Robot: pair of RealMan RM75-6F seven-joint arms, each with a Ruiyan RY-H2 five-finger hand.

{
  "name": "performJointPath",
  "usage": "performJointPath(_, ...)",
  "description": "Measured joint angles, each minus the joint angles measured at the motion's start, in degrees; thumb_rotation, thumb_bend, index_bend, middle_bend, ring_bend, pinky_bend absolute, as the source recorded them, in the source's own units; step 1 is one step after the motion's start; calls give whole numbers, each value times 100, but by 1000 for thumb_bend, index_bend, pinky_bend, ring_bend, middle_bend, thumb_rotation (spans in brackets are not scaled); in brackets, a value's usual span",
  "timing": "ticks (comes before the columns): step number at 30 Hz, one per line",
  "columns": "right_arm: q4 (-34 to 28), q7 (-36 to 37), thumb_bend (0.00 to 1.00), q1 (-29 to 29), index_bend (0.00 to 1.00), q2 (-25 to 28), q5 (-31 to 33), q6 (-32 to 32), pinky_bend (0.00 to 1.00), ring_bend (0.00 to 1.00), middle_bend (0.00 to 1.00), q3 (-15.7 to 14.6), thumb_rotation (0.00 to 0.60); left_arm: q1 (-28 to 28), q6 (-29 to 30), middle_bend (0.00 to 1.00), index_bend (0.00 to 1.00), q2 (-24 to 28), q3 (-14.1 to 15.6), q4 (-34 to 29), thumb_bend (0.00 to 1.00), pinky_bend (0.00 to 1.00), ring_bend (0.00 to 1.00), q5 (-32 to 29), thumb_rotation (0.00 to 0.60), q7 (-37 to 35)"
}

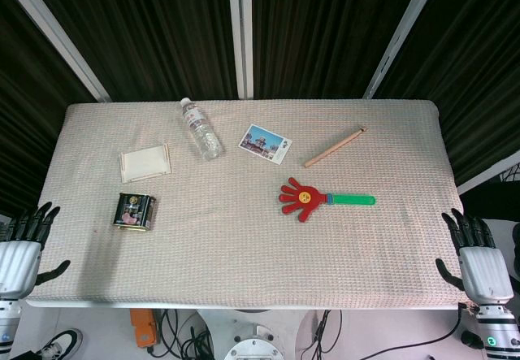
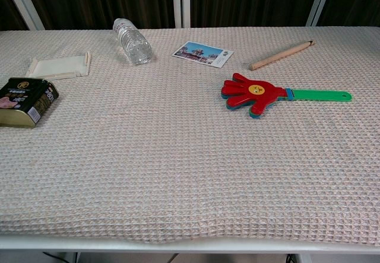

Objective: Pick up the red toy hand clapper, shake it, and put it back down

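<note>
The red toy hand clapper lies flat on the table, right of centre, its green handle pointing right. The chest view shows the clapper with a yellow smiley face on its red palm. My left hand hovers off the table's front left corner, fingers spread, holding nothing. My right hand is at the front right corner, fingers apart and empty, well clear of the clapper. Neither hand appears in the chest view.
A plastic water bottle lies at the back, a postcard and a wooden stick to its right. A white tray and a dark tin can sit on the left. A woven cloth covers the table.
</note>
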Motion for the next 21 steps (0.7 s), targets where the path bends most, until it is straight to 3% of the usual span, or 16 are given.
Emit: performJointPath(21, -104, 74, 242, 208, 0, 155, 65, -338, 0, 0, 0, 93, 600, 80, 64, 18, 44, 41, 74, -119, 132, 6, 0, 86, 600, 98)
